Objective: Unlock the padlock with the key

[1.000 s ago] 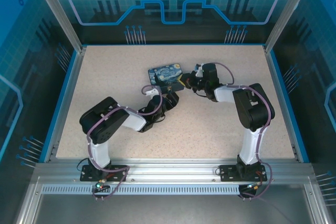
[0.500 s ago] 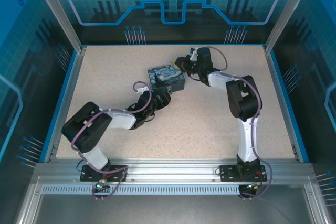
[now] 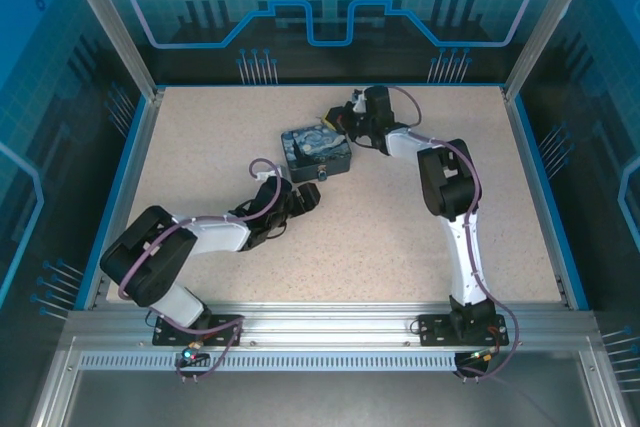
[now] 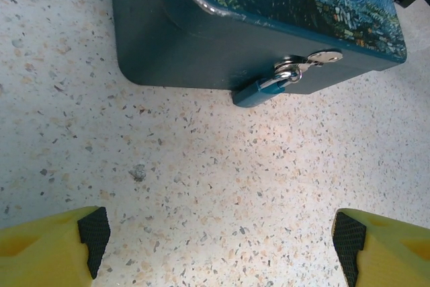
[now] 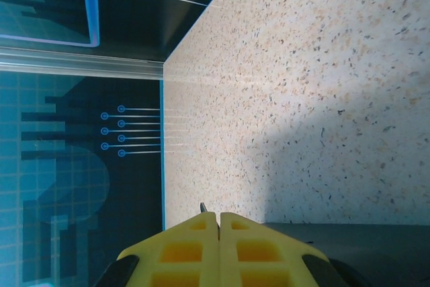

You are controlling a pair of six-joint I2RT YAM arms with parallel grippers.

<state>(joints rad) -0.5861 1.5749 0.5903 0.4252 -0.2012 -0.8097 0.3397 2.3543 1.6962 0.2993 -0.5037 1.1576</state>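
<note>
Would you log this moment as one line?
left gripper open, facing padlock | padlock on box front | right gripper shut beyond box

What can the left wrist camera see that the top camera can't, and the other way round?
Left wrist camera: the little blue padlock up close, hooked on the box's silver latch. The left hand is open, its yellow fingers spread wide with nothing between them.
Top camera: both whole arms, the right hand at the box's far side, and the blue walls around the table.
Both: the painted box and the speckled table.
</note>
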